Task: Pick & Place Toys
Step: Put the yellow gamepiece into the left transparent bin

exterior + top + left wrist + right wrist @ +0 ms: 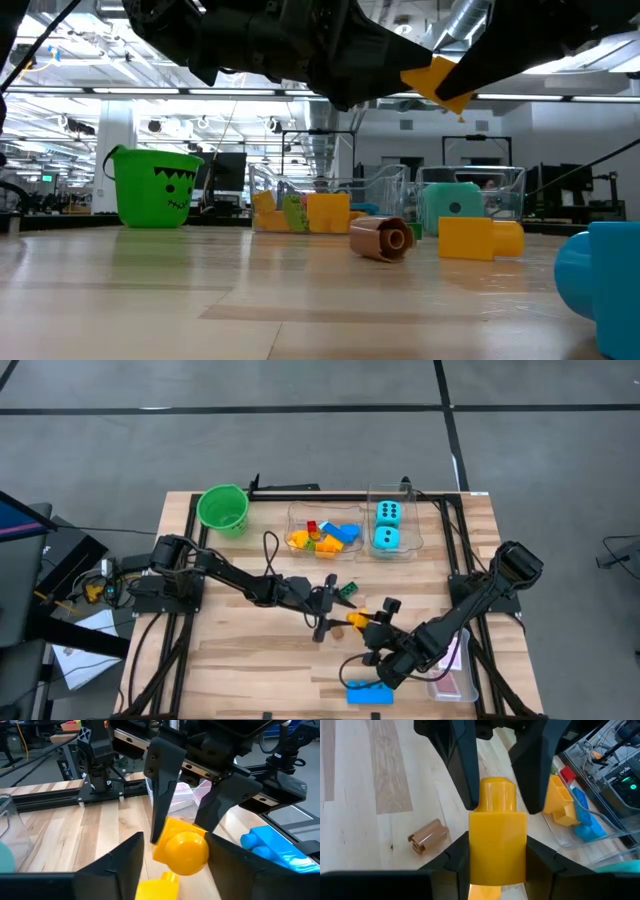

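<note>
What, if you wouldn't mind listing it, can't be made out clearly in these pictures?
- High view: the green piece near the table's middle is too small to identify.
- High view: the cards are partly hidden by the right arm.
- Low view: the blue block is cut off by the right edge.
- Low view: the arms above the yellow block are cut off by the top edge.
</note>
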